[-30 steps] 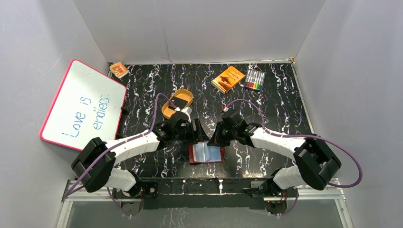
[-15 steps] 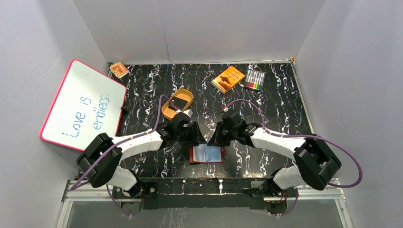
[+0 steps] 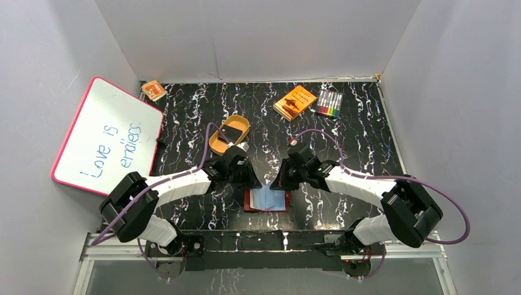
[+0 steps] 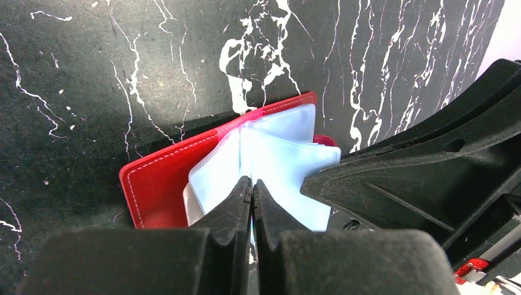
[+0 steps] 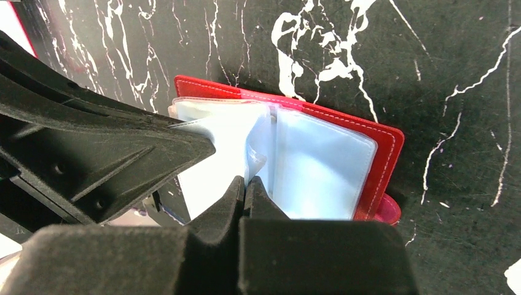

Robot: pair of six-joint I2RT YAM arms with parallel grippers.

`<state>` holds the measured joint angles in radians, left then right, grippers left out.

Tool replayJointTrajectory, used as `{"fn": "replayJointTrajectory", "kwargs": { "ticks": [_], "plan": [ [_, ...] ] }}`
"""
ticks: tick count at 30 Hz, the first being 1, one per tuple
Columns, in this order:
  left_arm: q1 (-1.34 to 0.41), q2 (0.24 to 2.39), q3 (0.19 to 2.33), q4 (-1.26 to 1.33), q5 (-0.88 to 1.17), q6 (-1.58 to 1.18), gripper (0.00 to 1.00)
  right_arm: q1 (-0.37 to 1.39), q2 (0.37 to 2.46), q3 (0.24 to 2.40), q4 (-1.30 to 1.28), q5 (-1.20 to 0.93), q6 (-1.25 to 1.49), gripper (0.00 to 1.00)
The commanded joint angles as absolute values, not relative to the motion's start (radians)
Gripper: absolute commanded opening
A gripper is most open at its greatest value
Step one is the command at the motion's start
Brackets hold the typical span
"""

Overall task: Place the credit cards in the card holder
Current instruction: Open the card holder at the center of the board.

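Both closed, the left gripper (image 4: 252, 184) and right gripper (image 5: 246, 182) pinch thin, likely floppy, slippery blue sleeves (image 5: 228, 138) of the open red leather-look card holder (image 4: 155, 184) beneath them.

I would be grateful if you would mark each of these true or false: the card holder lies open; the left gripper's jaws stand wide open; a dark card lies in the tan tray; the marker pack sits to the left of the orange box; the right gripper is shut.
1. The card holder lies open on the table. True.
2. The left gripper has its jaws wide open. False: they are shut, with the tips at the pale blue pockets.
3. A dark card lies in the tan tray. True.
4. The marker pack sits to the left of the orange box. False: it lies to the box's right.
5. The right gripper is shut. True, also at the pockets.
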<state>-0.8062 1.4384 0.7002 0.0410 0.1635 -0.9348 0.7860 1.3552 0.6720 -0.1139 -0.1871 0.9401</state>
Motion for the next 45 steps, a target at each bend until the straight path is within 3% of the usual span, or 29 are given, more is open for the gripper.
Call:
{"fn": "replayJointTrajectory", "kwargs": {
  "ticks": [1,17,23,28,35,41,45],
  "plan": [
    [-0.801,1.444,0.697,0.014,0.145,-0.925,0.0,0.79,1.326,0.673,-0.129,-0.149,0.917,0.0],
    [-0.802,1.487,0.687,-0.075,0.021,-0.898,0.01,0.79,1.298,0.647,-0.254,-0.025,0.81,0.02],
    [-0.802,1.478,0.697,-0.106,-0.036,-0.894,0.14,0.79,1.333,0.688,-0.289,-0.006,0.772,0.12],
    [-0.802,1.442,0.708,-0.15,-0.072,-0.878,0.36,0.79,1.347,0.712,-0.306,0.02,0.751,0.31],
    [-0.801,1.325,0.726,-0.188,-0.091,-0.872,0.48,0.789,1.322,0.769,-0.379,0.036,0.729,0.56],
    [-0.801,1.226,0.742,-0.239,-0.15,-0.874,0.51,0.79,1.263,0.837,-0.453,0.062,0.682,0.6],
    [-0.779,1.162,0.763,-0.278,-0.249,-0.878,0.57,0.789,1.22,0.818,-0.341,-0.032,0.643,0.58]
  ]
}}
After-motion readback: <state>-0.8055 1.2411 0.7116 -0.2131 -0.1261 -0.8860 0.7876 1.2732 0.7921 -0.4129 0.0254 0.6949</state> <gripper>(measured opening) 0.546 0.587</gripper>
